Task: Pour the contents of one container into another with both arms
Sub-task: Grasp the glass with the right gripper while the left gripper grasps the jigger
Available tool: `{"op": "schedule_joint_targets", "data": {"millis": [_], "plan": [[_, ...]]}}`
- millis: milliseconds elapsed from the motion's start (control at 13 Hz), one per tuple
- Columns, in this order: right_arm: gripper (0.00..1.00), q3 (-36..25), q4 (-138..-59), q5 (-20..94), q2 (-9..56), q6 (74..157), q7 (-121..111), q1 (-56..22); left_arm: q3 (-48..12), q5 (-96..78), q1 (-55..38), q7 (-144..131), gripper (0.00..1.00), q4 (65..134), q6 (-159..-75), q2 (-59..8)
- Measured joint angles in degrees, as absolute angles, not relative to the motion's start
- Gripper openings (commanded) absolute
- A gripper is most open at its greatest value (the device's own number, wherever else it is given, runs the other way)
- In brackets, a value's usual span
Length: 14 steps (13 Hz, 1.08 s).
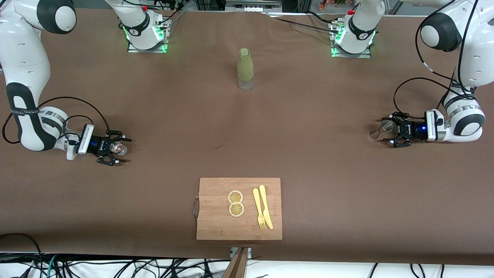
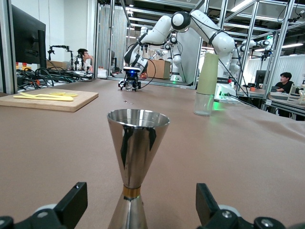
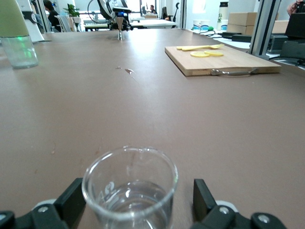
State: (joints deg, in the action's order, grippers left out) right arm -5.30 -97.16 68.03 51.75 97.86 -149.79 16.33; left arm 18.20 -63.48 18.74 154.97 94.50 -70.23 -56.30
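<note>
R claw point(image 1: 115, 150) low at the R arm's end of the bench point(image 1: 247, 127), fingers spread wide w/ a small clear glass beaker point(image 1: 119, 148) standing between them, not gripped yet; R wrist view shows gaps either side of the rim and a little clear liquid in the bottom. I read this as the source vessel, bracketed so I only need to close. Mid-bench, near the arm bases: an olive-sleeved bottle point(image 1: 245, 68) w/ clear base, upright, untouched; prob. not part of this pour. Nearer the front camera than the bottle: a wooden cutting board point(image 1: 239, 208) w/ metal handle, carrying two lemon slices point(image 1: 236, 203) plus a yellow fork point(image 1: 258, 208) and knife point(image 1: 266, 206) side by side; props, well apart from both claws. L claw point(image 1: 388, 133) low at the L arm's end, likewise wide, straddling a steel jigger point(image 1: 380, 129) that stands upright; L wrist view shows fingers clear of its waist. Likely the receiver. Step in hand, my est.: pre-grasp both sides. Surface: brown matte cover, some creases, a few specks mid-bench. Room: lab w/ alu frames, monitors, cables, other arms, ppl seated.
</note>
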Motion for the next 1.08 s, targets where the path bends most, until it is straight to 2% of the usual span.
{"op": "schedule_joint_targets", "data": {"millis": [77,154,309,386,540,849,926,1003,1080], "plan": [[0.98,-5.11,-97.16,68.03,51.85,97.52,-149.86,16.32,18.04,-63.48,18.63,155.04,1.00,94.57,-70.32,-56.31],[0.89,-5.03,-97.15,68.03,51.88,97.35,-149.97,16.32,17.92,-63.48,18.54,155.06,0.98,94.60,-70.51,-56.33],[0.67,-5.03,-97.15,68.03,51.89,97.30,-150.03,16.35,17.91,-63.48,18.45,155.14,0.80,94.69,-70.66,-56.39],[0.53,-5.03,-97.15,68.03,51.90,97.29,-150.03,16.36,17.91,-63.48,18.45,155.24,0.76,94.71,-70.69,-56.41],[0.31,-5.03,-97.15,68.03,51.90,97.27,-150.04,16.36,17.91,-63.48,18.45,155.57,0.69,94.72,-70.69,-56.43],[0.31,-5.03,-97.14,68.03,51.97,96.98,-150.05,16.37,17.91,-63.49,18.44,155.70,0.39,94.72,-70.74,-56.47],[0.31,-5.03,-97.14,68.03,51.98,96.74,-150.05,16.37,17.91,-63.49,18.44,155.71,0.28,94.73,-70.74,-56.53],[0.31,-4.97,-97.13,68.03,51.98,96.53,-150.05,16.38,17.91,-63.49,18.44,155.72,0.11,94.75,-70.74,-56.64],[0.31,-4.70,-97.11,68.03,51.98,96.38,-150.05,16.38,17.91,-63.49,18.43,155.74,0.00,94.77,-70.75,-56.77]]}}
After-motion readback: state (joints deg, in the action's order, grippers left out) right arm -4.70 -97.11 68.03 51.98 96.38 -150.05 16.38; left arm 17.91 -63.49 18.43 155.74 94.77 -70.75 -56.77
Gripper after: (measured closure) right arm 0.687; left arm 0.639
